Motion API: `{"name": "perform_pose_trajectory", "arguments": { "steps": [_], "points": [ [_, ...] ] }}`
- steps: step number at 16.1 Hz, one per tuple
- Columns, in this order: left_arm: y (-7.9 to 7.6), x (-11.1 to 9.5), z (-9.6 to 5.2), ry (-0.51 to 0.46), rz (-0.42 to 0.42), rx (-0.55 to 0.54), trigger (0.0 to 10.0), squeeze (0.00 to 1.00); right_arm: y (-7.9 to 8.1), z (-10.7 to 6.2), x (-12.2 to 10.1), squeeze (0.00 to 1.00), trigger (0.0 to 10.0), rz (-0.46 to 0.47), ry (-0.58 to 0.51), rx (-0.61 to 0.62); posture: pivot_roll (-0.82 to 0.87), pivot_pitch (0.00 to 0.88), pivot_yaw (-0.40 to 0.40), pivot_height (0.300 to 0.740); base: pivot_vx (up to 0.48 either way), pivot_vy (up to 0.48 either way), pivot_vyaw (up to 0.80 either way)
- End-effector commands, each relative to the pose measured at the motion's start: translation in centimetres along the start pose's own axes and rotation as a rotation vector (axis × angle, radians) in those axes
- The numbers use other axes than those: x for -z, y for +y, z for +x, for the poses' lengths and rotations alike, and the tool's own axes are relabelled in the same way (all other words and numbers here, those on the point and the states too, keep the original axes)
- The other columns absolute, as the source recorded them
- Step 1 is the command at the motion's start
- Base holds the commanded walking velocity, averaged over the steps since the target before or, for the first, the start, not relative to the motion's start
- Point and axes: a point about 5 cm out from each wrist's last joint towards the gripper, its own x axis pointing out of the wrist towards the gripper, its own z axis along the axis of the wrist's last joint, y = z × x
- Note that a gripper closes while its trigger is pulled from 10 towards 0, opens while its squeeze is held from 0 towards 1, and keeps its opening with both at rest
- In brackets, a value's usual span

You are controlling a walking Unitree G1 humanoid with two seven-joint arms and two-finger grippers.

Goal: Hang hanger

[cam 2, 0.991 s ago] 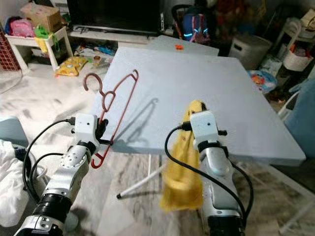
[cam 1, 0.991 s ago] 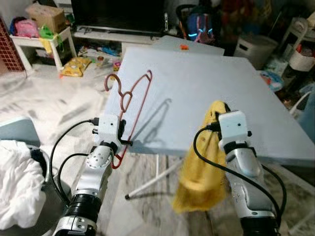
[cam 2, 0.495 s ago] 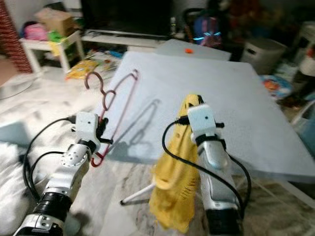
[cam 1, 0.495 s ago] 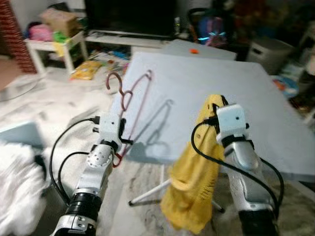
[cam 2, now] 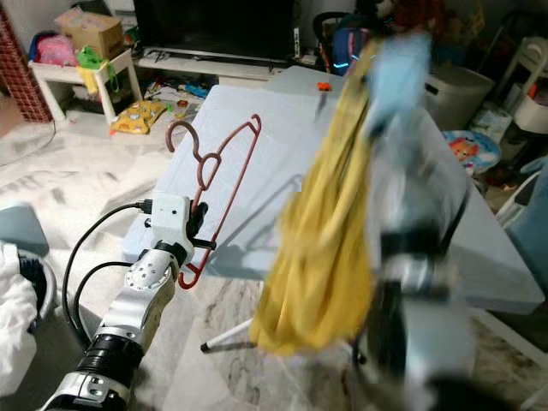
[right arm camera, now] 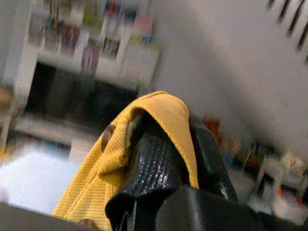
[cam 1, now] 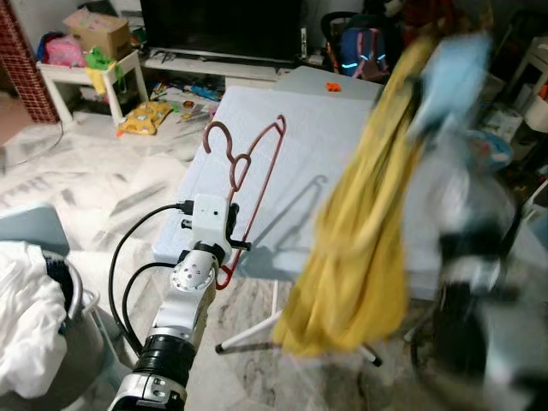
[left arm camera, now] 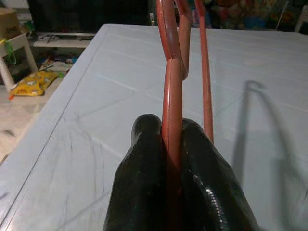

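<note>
Right now my left gripper (left arm camera: 172,144) is squeezed tight on one shoulder of the red hanger (cam 1: 253,175), which stands up above it with its hook at the top, over the near edge of the bench (cam 1: 342,137). My right gripper (right arm camera: 168,144) is pinched on the yellow cloth (cam 1: 360,248), which hangs down long below it, and that arm looks blurry. I think the best way is to hold the hanger steady and upright, then bring the cloth's opening slowly over one shoulder so nothing slips.
</note>
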Motion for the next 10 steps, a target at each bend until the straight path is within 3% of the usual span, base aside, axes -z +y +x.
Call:
{"name": "perform_pose_trajectory", "arguments": {
  "steps": [1,3,6,7,10],
  "points": [
    [-0.2,2.3,-0.6,0.101,0.004,-0.017,10.0,0.00,0.4,2.0,-3.9,0.00,10.0,0.048,-0.125,-0.004,0.20,0.000,-0.133,0.740,0.000,0.000,0.00],
    [-0.1,2.4,-0.7,0.102,-0.006,-0.035,10.0,0.00,0.4,3.4,-9.9,0.00,10.0,0.120,-0.325,0.010,0.22,0.000,-0.153,0.740,0.000,0.000,0.00],
    [-0.1,2.5,-0.8,0.100,-0.016,-0.048,10.0,0.00,-0.2,3.6,-13.5,0.00,10.0,0.138,-0.459,0.012,0.22,0.000,-0.165,0.740,0.000,0.000,0.00],
    [-0.1,2.5,-0.9,0.100,-0.017,-0.050,10.0,0.00,-0.4,3.5,-13.5,0.00,10.0,0.127,-0.464,0.009,0.22,0.000,-0.166,0.740,0.000,0.000,0.00],
    [-0.6,2.6,-0.8,0.099,-0.018,-0.050,10.0,0.00,-0.8,2.1,-4.9,0.00,10.0,-0.014,-0.223,-0.056,0.20,0.000,-0.164,0.740,0.000,0.000,0.00]
  ]
}}
